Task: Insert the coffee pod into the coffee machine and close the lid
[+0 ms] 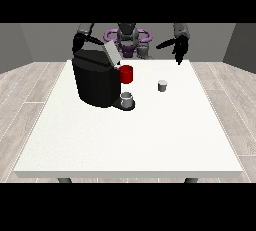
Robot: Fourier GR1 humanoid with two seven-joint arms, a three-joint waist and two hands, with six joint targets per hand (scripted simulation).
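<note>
Hand at the view's right (179, 46) hangs above the table's far edge, fingers extended and pointing down, relaxed, holding nothing. It sits up and back from the coffee pod (162, 85), well apart from it, so probably staged for a reach down and forward to the pod; the spread fingers fit a pre-grasp pose.

Hand at the view's left (79, 41) is behind and above the coffee machine (96, 80), dark against the machine's dark body; can't tell how its fingers lie. It looks placed near the machine's top, likely parked there to deal with the lid later, but contact with the machine is not readable.

Pod: small grey cup shape, upright on the white table (125, 145), alone, to the right of the machine in this view, not touched by anything. Not inserted yet.

Machine: black block on the table's left-centre. Its lid (111, 54) is a grey flap tilted up at the top, so the slot is open and ready for the pod. Red part (127, 74) sticks out on the machine's front side. A grey cup (127, 98) stands on the machine's base tray below it.

Judgement: task at its start; pick the pod first, lid closing last.
</note>
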